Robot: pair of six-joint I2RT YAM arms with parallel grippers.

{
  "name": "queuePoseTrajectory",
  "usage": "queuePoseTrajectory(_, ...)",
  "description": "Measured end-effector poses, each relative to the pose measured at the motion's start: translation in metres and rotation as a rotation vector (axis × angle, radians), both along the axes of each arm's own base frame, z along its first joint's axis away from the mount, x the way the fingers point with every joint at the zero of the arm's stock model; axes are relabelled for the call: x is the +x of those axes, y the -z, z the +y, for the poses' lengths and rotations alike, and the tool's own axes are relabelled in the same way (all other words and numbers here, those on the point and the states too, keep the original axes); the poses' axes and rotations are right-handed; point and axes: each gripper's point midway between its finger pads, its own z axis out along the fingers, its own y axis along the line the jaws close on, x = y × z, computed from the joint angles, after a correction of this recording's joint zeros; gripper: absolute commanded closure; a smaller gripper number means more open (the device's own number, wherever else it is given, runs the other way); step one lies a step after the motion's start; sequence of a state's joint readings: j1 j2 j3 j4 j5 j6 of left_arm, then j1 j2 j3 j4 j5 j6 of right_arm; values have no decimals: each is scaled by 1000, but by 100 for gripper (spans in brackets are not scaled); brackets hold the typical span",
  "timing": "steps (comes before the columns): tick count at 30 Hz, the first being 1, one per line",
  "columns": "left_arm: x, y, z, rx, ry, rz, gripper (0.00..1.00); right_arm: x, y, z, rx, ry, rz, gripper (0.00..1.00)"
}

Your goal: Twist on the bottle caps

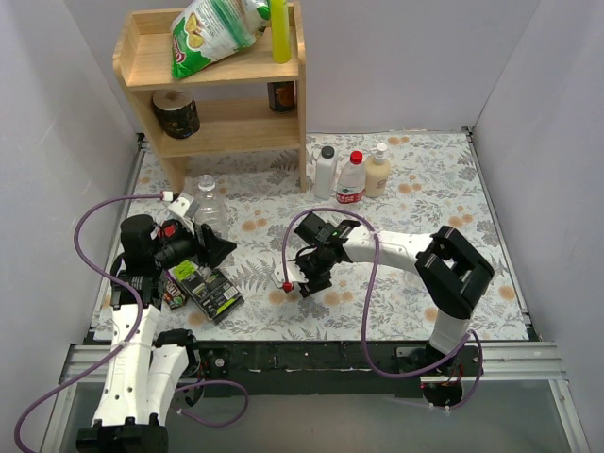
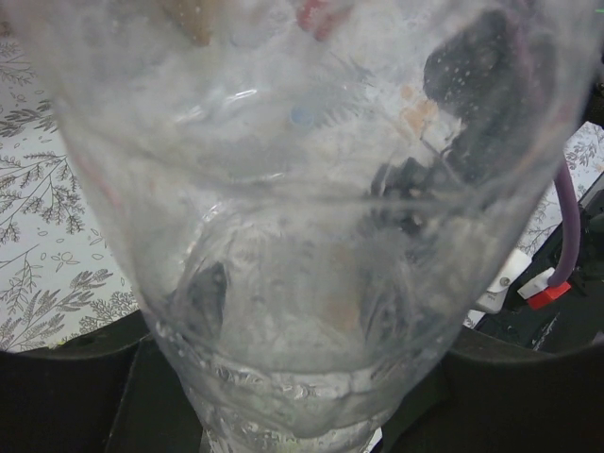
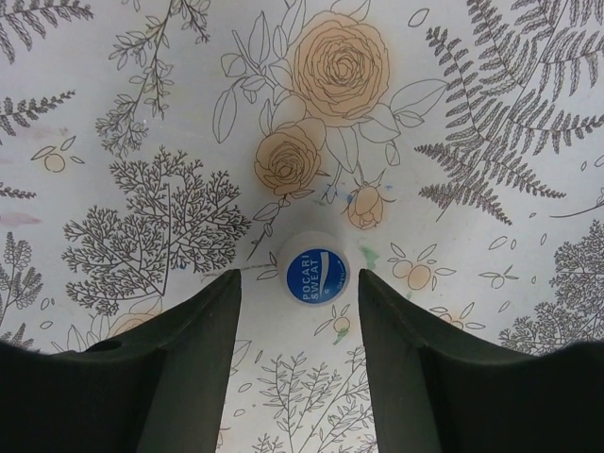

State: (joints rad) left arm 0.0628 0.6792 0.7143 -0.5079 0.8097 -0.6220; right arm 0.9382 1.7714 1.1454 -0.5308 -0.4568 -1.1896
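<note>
in the top view the flowered mat [image 1: 415,189] is closed by white walls at 9, 12 and 3 o'clock, and the metal rail [image 1: 311,357] with my two bases makes its edge at 6 o'clock. the widest open mat lies from my right gripper [image 3: 300,275] toward 3 o'clock; at 9 o'clock my left arm and the black packets [image 1: 209,293] crowd the room. my right fingers [image 3: 179,368] are apart, low over the mat, and the blue-white cap [image 3: 313,274] lies flat between their tips, touching neither as far as i can see. my left gripper [image 1: 212,241] is closed around the clear bottle [image 2: 302,236], which fills its camera; i cannot tell if something is inside. at 12 o'clock stand the white bottle [image 1: 326,172], a bottle wearing the red cap [image 1: 356,158], and the cream pump bottle [image 1: 377,170], just beside each other. the wooden shelf [image 1: 142,71] at 11 o'clock holds a snack bag [image 1: 212,28] and a yellow bottle [image 1: 279,28] on top, a dark tin [image 1: 176,113] and a jar [image 1: 281,94] below.
</note>
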Motion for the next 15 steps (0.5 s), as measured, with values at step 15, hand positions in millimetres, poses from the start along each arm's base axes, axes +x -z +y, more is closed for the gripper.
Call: queuePoseTrajectory(15, 1, -3, 1, -13, -2, -10, 100, 9, 14, 4, -25, 16, -11, 47)
